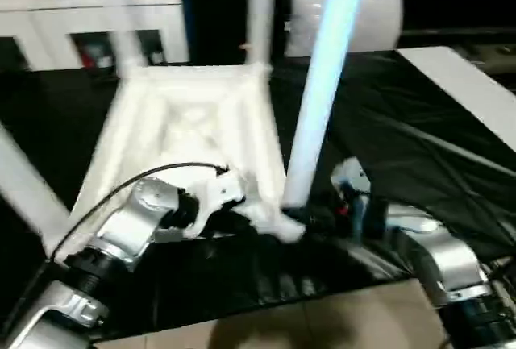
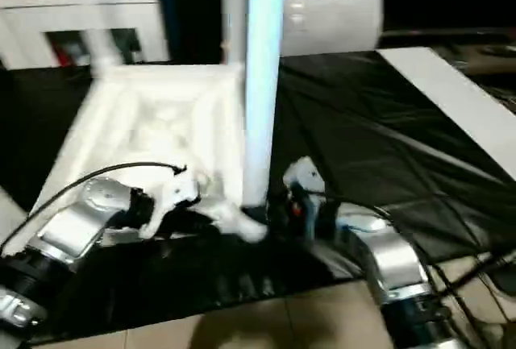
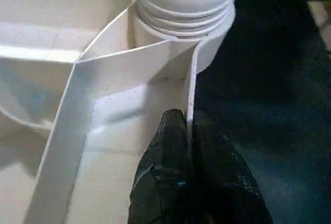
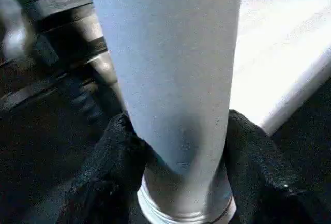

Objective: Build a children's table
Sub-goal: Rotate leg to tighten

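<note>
White ribbed tabletop (image 1: 193,123) lay upside down, legs up.
Left tool (image 3: 189,131) pinched its rim; right tool (image 4: 178,146) clasped the five-o'clock leg (image 1: 322,83), top cut off.

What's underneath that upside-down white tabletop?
The tabletop lies on a black sheet that spreads out around it. What is directly beneath is hidden, covered by the tabletop itself.

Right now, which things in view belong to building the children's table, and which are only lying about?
Belong to the job:
- tabletop, upside down, rim held by the left tool
- leg at its near corner, held by the right tool

Lying about:
- pillow-like bag
- flat white board
</note>
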Motion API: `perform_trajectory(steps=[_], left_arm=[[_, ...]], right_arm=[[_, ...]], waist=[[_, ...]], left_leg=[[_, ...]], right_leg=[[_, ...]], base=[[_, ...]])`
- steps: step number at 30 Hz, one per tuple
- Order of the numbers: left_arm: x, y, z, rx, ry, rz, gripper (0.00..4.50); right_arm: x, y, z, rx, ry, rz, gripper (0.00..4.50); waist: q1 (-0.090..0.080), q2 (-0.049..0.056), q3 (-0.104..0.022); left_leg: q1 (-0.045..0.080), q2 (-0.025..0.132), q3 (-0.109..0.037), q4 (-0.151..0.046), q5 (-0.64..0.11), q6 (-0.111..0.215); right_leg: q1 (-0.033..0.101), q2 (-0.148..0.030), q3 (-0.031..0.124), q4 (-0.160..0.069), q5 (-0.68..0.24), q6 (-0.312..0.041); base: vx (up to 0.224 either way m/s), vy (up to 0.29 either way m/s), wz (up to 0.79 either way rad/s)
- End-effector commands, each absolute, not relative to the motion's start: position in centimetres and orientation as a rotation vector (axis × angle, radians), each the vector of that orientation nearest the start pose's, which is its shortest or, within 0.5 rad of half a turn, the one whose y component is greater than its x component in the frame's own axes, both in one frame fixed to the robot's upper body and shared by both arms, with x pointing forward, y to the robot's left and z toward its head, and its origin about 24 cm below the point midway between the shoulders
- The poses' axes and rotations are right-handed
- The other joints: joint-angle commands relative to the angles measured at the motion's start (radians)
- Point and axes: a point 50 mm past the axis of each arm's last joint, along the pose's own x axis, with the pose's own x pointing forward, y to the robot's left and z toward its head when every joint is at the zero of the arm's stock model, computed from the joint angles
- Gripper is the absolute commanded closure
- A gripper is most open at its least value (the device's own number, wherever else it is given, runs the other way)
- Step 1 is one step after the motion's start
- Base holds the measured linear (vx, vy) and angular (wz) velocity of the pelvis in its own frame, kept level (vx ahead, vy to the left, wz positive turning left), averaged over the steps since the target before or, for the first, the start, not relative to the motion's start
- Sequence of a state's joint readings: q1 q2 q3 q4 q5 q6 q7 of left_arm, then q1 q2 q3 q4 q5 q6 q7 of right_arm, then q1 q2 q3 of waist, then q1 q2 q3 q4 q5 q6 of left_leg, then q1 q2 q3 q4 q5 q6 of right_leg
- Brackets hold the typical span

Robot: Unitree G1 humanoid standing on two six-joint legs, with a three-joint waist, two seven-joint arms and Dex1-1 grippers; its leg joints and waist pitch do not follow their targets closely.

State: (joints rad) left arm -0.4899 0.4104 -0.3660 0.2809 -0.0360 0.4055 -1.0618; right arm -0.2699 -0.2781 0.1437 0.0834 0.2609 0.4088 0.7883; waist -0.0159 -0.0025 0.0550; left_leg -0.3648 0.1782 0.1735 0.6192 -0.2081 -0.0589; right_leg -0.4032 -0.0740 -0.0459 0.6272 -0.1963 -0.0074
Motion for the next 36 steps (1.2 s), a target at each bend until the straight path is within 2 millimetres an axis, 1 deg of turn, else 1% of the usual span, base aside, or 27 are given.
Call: perform_trajectory(steps=[1,3,4,5,7,8,10,11,14,16,17,18,19,20,22,23,24,25,26,28,29,30,31,32,33,35,36], left_arm=[[30.3,9.4,6.7,0.312,0.429,-1.171,4.5],[30.8,8.1,6.7,0.286,0.414,-1.112,4.5],[31.0,7.4,6.8,0.272,0.4,-1.084,4.5],[31.3,6.7,6.8,0.259,0.387,-1.061,4.5],[31.4,6.0,7.0,0.275,0.367,-1.063,4.5],[31.4,5.9,7.0,0.276,0.366,-1.063,4.5],[31.5,5.3,7.1,0.273,0.347,-1.07,4.5],[31.6,5.4,7.0,0.325,0.347,-1.076,4.5],[31.7,5.8,6.7,0.34,0.362,-1.072,4.5],[31.8,6.1,6.5,0.353,0.368,-1.067,4.5],[31.8,6.2,6.4,0.362,0.372,-1.06,4.5],[31.8,6.5,6.3,0.371,0.38,-1.066,4.5],[31.7,7.1,5.9,0.391,0.404,-1.08,4.5],[31.5,7.9,5.5,0.417,0.433,-1.106,4.5],[31.4,8.2,5.4,0.426,0.44,-1.117,4.5],[31.0,9.0,5.2,0.455,0.452,-1.181,4.5],[30.8,9.3,5.1,0.462,0.458,-1.201,4.5],[30.7,9.4,5.1,0.467,0.462,-1.212,4.5],[30.0,10.1,5.0,0.504,0.456,-1.315,4.5],[29.7,10.6,4.8,0.519,0.475,-1.355,4.5],[29.3,11.1,4.8,0.541,0.483,-1.416,4.5],[29.1,11.4,4.8,0.557,0.483,-1.454,4.5],[28.9,11.6,4.7,0.567,0.488,-1.485,4.5],[28.8,11.9,4.8,0.579,0.487,-1.518,4.5],[28.6,12.1,4.8,0.583,0.487,-1.549,4.5],[28.6,12.6,4.9,0.611,0.489,-1.603,4.5],[28.5,12.7,5.0,0.618,0.486,-1.634,4.5]], right_arm=[[27.8,-8.8,4.4,0.079,0.33,0.892,2.53],[28.6,-7.7,4.1,0.109,0.332,0.768,2.54],[29.0,-7.1,4.1,0.131,0.333,0.699,2.54],[29.5,-6.5,4.0,0.153,0.335,0.636,2.54],[30.0,-6.1,4.0,0.161,0.347,0.562,2.54],[30.1,-6.0,4.0,0.162,0.348,0.555,2.54],[30.4,-5.7,4.4,0.182,0.325,0.554,2.54],[30.4,-5.8,4.7,0.176,0.285,0.556,1.98],[30.3,-6.4,5.0,0.203,0.247,0.542,1.78],[30.2,-6.8,5.2,0.195,0.225,0.548,1.66],[30.2,-7.0,5.2,0.185,0.213,0.549,1.47],[30.1,-7.5,5.3,0.174,0.199,0.565,1.4],[29.8,-8.6,5.6,0.153,0.164,0.603,1.4],[29.4,-9.9,5.9,0.124,0.135,0.656,1.21],[29.3,-10.3,6.0,0.113,0.129,0.674,1.1],[28.8,-11.8,6.1,0.044,0.127,0.757,0.99],[28.7,-12.3,6.2,0.026,0.129,0.778,0.88],[28.7,-12.6,6.3,0.017,0.13,0.79,0.78],[28.4,-13.9,6.6,-0.028,0.136,0.856,0.71],[28.3,-14.5,6.8,-0.049,0.137,0.899,0.71],[28.2,-15.1,7.0,-0.08,0.144,0.957,0.71],[28.1,-15.3,7.1,-0.098,0.15,0.994,0.71],[28.0,-15.6,7.1,-0.107,0.162,1.034,0.71],[27.8,-15.7,7.1,-0.105,0.179,1.085,0.71],[27.6,-15.8,7.1,-0.112,0.193,1.136,0.71],[27.4,-16.1,7.3,-0.124,0.227,1.242,0.71],[27.3,-16.2,7.3,-0.135,0.239,1.282,0.97]], waist=[[0.006,-0.006,-0.053],[-0.001,-0.008,-0.054],[-0.003,-0.009,-0.053],[-0.007,-0.004,-0.056],[-0.007,0.0,-0.056],[-0.006,0.0,-0.058],[-0.002,0.003,-0.061],[0.003,0.002,-0.062],[0.008,0.006,-0.064],[0.01,0.005,-0.063],[0.013,0.004,-0.063],[0.014,0.005,-0.063],[0.018,0.002,-0.062],[0.026,0.004,-0.063],[0.029,0.005,-0.063],[0.03,0.004,-0.066],[0.03,0.002,-0.067],[0.03,0.005,-0.067],[0.032,0.005,-0.067],[0.032,0.003,-0.067],[0.036,0.006,-0.064],[0.037,0.003,-0.064],[0.042,0.004,-0.063],[0.044,0.005,-0.063],[0.047,0.001,-0.063],[0.052,0.003,-0.064],[0.053,0.001,-0.064]], left_leg=[[-0.002,0.037,-0.021,-0.086,-0.244,-0.011],[-0.003,0.036,-0.022,-0.086,-0.249,-0.011],[-0.002,0.036,-0.021,-0.086,-0.245,-0.01],[0.0,0.033,-0.024,-0.085,-0.253,-0.018],[0.002,0.037,-0.023,-0.088,-0.248,-0.012],[0.0,0.037,-0.021,-0.088,-0.236,-0.006],[0.0,0.037,-0.019,-0.088,-0.221,0.0],[0.0,0.036,-0.016,-0.087,-0.193,0.013],[-0.002,0.036,-0.014,-0.087,-0.158,0.031],[-0.003,0.037,-0.015,-0.088,-0.159,0.033],[-0.001,0.038,-0.014,-0.089,-0.16,0.034],[0.0,0.038,-0.014,-0.089,-0.159,0.033],[0.0,0.038,-0.013,-0.089,-0.169,0.034],[0.003,0.041,-0.013,-0.089,-0.17,0.041],[0.002,0.041,-0.013,-0.089,-0.16,0.048],[-0.002,0.041,-0.015,-0.089,-0.138,0.056],[-0.002,0.041,-0.015,-0.087,-0.128,0.06],[-0.001,0.041,-0.013,-0.085,-0.121,0.069],[-0.001,0.042,-0.013,-0.084,-0.117,0.08],[-0.001,0.043,-0.012,-0.084,-0.122,0.087],[0.004,0.044,-0.01,-0.085,-0.143,0.084],[0.005,0.044,-0.01,-0.084,-0.15,0.083],[0.006,0.046,-0.01,-0.086,-0.159,0.08],[0.008,0.048,-0.01,-0.087,-0.161,0.077],[0.011,0.049,-0.009,-0.087,-0.163,0.075],[0.01,0.049,-0.01,-0.087,-0.161,0.077],[0.008,0.049,-0.011,-0.088,-0.16,0.078]], right_leg=[[0.037,-0.063,0.041,-0.105,-0.456,-0.148],[0.039,-0.061,0.039,-0.107,-0.463,-0.141],[0.036,-0.06,0.041,-0.107,-0.458,-0.142],[0.034,-0.06,0.039,-0.107,-0.459,-0.143],[0.033,-0.059,0.042,-0.107,-0.405,-0.153],[0.036,-0.058,0.044,-0.103,-0.354,-0.166],[0.038,-0.057,0.045,-0.1,-0.303,-0.176],[0.043,-0.057,0.045,-0.095,-0.233,-0.193],[0.049,-0.059,0.044,-0.093,-0.185,-0.205],[0.051,-0.061,0.044,-0.095,-0.195,-0.204],[0.051,-0.06,0.044,-0.095,-0.206,-0.203],[0.051,-0.061,0.044,-0.096,-0.209,-0.203],[0.051,-0.061,0.044,-0.098,-0.225,-0.198],[0.052,-0.062,0.045,-0.099,-0.225,-0.191],[0.053,-0.061,0.046,-0.097,-0.202,-0.194],[0.057,-0.061,0.043,-0.091,-0.161,-0.204],[0.06,-0.061,0.042,-0.09,-0.146,-0.209],[0.059,-0.061,0.043,-0.088,-0.118,-0.222],[0.059,-0.062,0.042,-0.087,-0.104,-0.232],[0.059,-0.062,0.043,-0.085,-0.105,-0.238],[0.055,-0.063,0.042,-0.09,-0.14,-0.244],[0.055,-0.062,0.043,-0.09,-0.151,-0.243],[0.054,-0.062,0.042,-0.091,-0.173,-0.241],[0.053,-0.063,0.043,-0.09,-0.176,-0.241],[0.051,-0.062,0.044,-0.09,-0.169,-0.244],[0.052,-0.064,0.042,-0.086,-0.154,-0.254],[0.053,-0.064,0.041,-0.084,-0.151,-0.258]], base=[[0.0,0.0,0.0],[0.0,0.0,0.0],[0.0,0.0,0.0],[0.0,0.0,0.0],[0.0,0.0,0.0],[0.0,0.0,0.0],[0.0,0.0,0.0],[0.0,0.0,0.0],[0.0,0.0,0.0],[0.0,0.0,0.0],[0.0,0.0,0.0],[0.0,0.0,0.0],[0.0,0.0,0.0],[0.0,0.0,0.0],[0.0,0.0,0.0],[0.0,0.0,0.0],[0.0,0.0,0.0],[0.0,0.0,0.0],[0.0,0.0,0.0],[0.0,0.0,0.0],[0.0,0.0,0.0],[0.0,0.0,0.0],[0.0,0.0,0.0],[0.0,0.0,0.0],[0.0,0.0,0.0],[0.0,0.0,0.0],[0.0,0.0,0.0]])
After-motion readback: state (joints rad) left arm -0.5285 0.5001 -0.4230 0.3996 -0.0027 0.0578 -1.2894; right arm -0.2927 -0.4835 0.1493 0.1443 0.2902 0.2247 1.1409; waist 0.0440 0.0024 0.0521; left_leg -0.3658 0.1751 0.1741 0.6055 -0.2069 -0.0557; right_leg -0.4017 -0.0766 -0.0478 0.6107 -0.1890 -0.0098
